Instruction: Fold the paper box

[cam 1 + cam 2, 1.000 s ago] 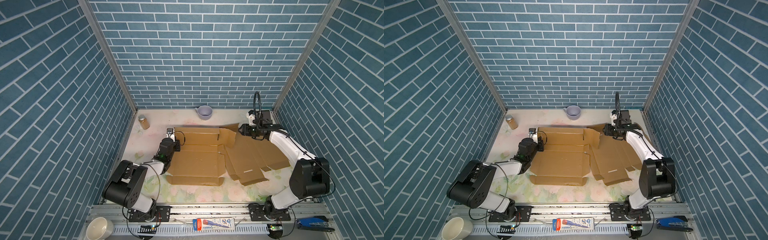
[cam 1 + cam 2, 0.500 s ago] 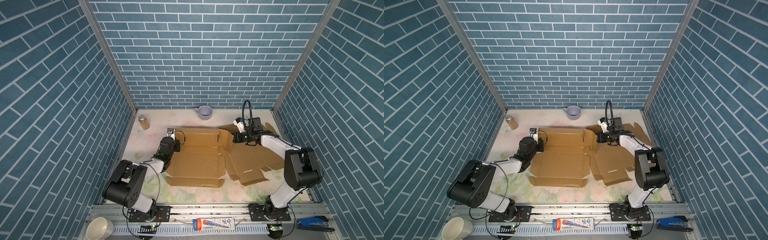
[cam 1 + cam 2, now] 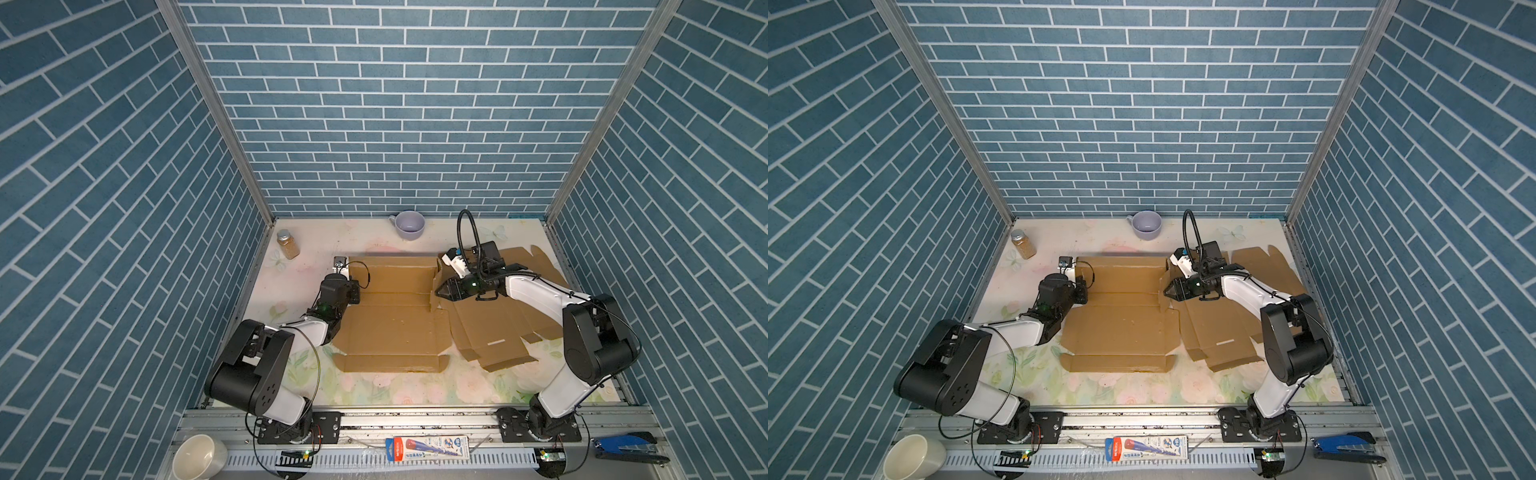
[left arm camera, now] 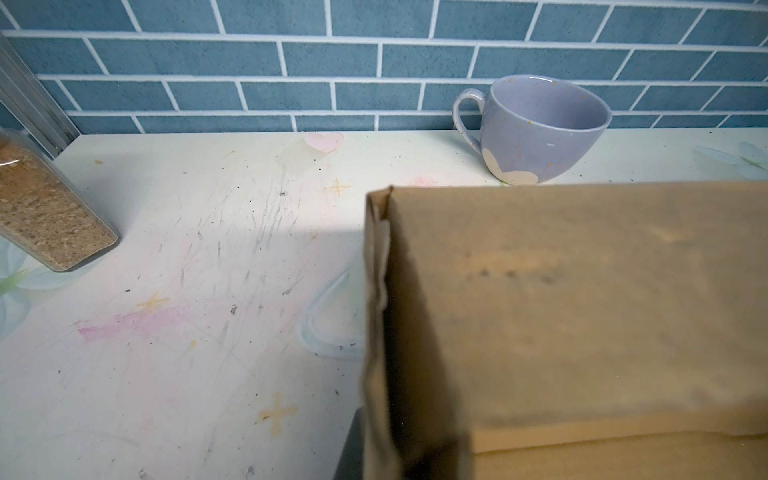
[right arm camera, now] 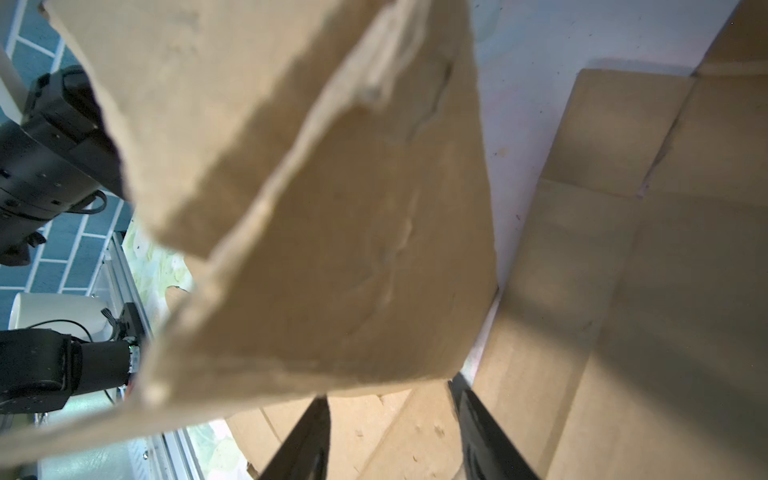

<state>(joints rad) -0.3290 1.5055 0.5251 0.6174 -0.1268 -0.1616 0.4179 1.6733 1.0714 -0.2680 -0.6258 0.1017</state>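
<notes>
The box (image 3: 395, 328) lies opened out in the middle of the table (image 3: 316, 245), its far wall and far corner flaps standing up. My left claw (image 3: 354, 291) is pressed together at the far left corner. As best I can judge from the blurred left wrist view, it is pinching the left flap (image 4: 376, 332). The right claw (image 3: 438, 292) is spread, with the right flap (image 5: 332, 249) hanging just ahead of its fingers (image 5: 309, 436), not gripped. This is thin card: light, springy at the creases, easily crumpled, frayed at the edges. I'd take flaps near the fold line, not the tips, and stay clear of the spare blanks (image 3: 494, 328) alongside.
</notes>
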